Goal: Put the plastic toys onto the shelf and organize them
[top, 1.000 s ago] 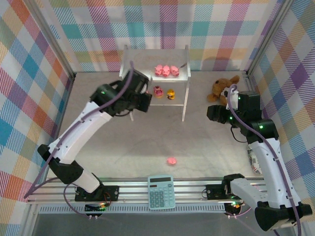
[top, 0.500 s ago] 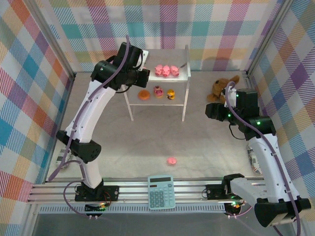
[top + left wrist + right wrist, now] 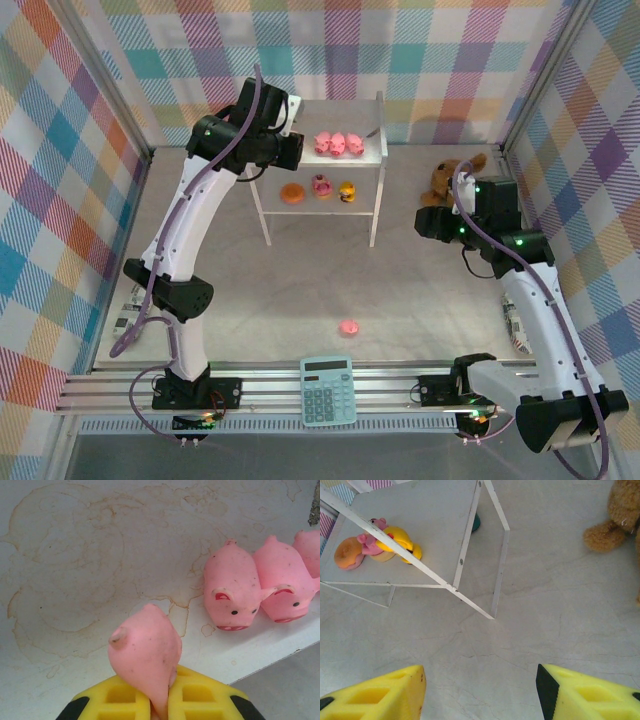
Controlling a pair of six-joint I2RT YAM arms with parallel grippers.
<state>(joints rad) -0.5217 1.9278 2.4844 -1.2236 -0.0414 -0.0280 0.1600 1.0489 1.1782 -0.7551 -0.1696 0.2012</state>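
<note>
My left gripper (image 3: 160,702) is clamped on a pink pig (image 3: 147,650) over the bare left half of the shelf (image 3: 75,580) top; the row of pigs (image 3: 337,143) lies just to its right, long axes near-to-far; my right gripper (image 3: 480,690) hangs wide, empty.

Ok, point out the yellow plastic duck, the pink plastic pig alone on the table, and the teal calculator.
yellow plastic duck (image 3: 397,534): right wrist view, its body.
lone pink plastic pig (image 3: 348,327): top external view, its back.
teal calculator (image 3: 328,394): top external view, its keypad.
</note>
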